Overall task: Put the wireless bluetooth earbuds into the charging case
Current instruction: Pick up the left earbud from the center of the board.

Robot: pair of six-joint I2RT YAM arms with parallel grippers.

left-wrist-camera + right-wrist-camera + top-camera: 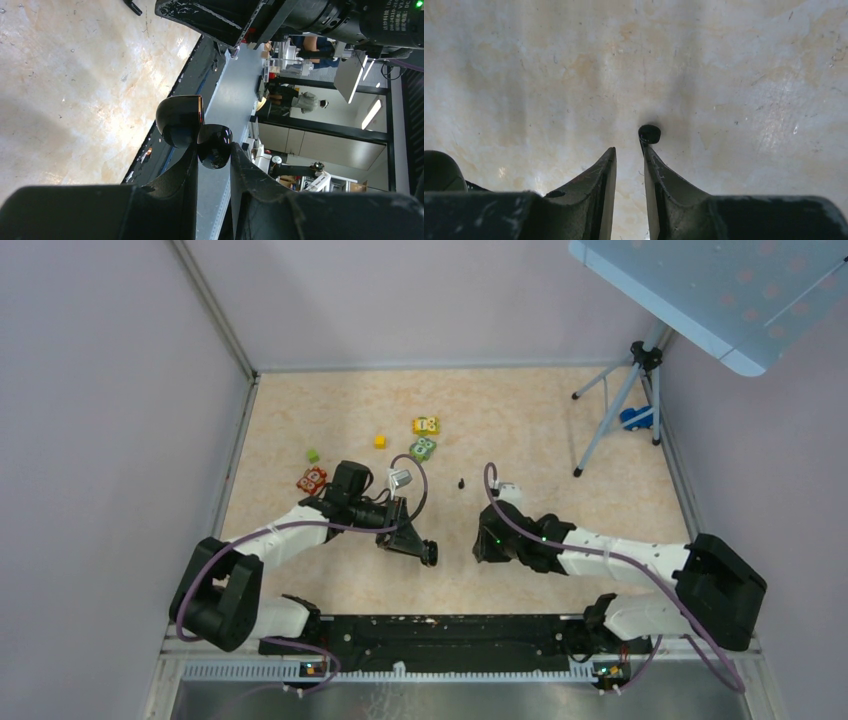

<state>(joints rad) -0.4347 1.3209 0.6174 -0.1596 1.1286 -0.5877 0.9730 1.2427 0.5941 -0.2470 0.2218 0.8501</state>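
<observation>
Right gripper (629, 148) is hanging just over the table (524, 75) with its fingers standing narrowly apart and nothing between them. One earbud (649, 133) is lying at the tip of the finger on the right of the wrist view, outside the gap, its round head pointing away and its thin end appearing to run back along that finger. Left gripper (214, 152) is pinching the case (180, 120), lid swung open, near the right gripper; the right arm, being nearer the earbud, is probably needing a slight sideways shift to centre on it.
</observation>
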